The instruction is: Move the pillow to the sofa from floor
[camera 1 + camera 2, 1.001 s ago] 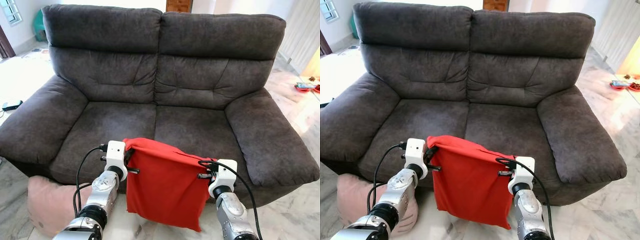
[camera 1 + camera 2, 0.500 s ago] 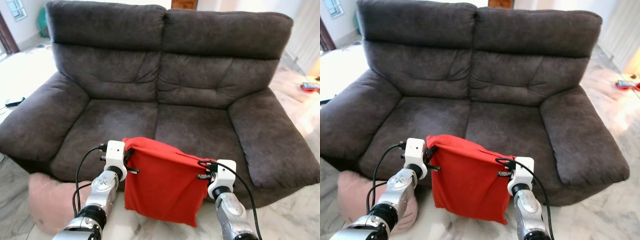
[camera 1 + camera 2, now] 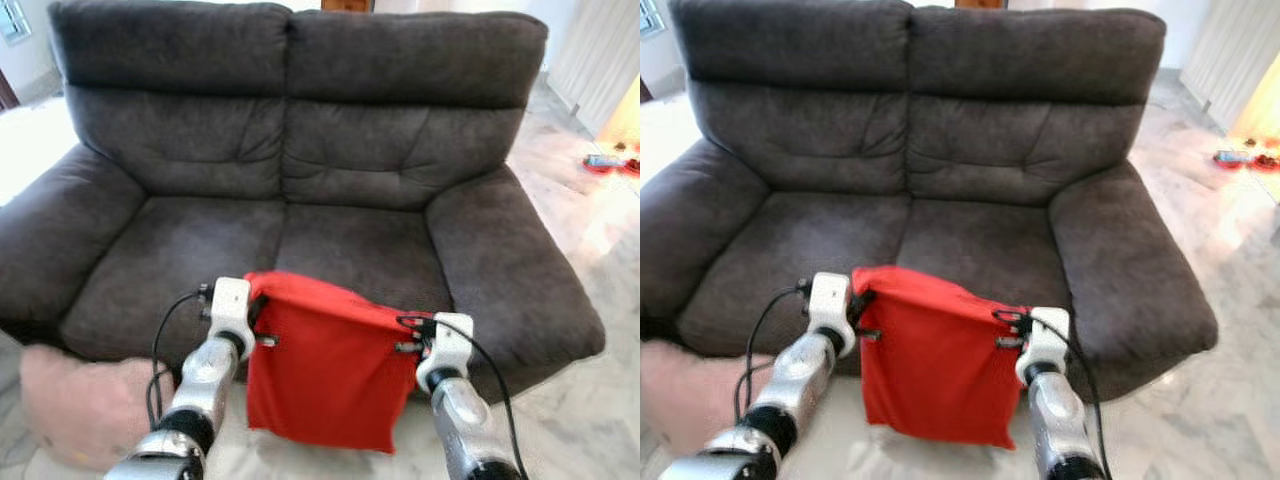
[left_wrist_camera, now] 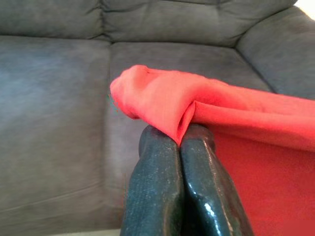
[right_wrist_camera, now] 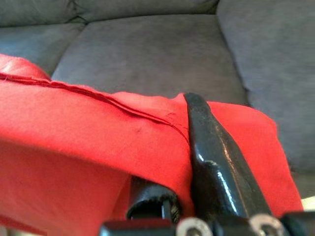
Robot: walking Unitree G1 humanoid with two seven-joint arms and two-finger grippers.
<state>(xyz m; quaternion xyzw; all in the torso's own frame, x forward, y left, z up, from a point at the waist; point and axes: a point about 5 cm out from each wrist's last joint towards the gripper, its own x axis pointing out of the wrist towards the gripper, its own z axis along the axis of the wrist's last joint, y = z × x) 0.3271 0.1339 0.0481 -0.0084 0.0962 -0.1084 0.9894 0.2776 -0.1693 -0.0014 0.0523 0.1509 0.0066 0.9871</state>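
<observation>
— Grey sofa (image 3: 300, 190) ahead on marble floor (image 3: 590, 400). Where's the pillow?

— Red cloth (image 3: 330, 375) hangs limp in front of the seat, left end effector (image 4: 172, 142) and right end effector (image 5: 189, 132) each clamped on a top corner. Pink cushion (image 3: 75, 405) lies on the floor.

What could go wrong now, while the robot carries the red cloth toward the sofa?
1. The red cloth hangs limp, held only by its top corners. The left end effector pinches a thin fold, so the cloth may slip out.
2. Its lower edge hangs below the front of the sofa seat; without lifting, it may catch there rather than land on the cushion.
3. A pink pillow lies on the floor beside the left arm and might get bumped or stepped on.
</observation>
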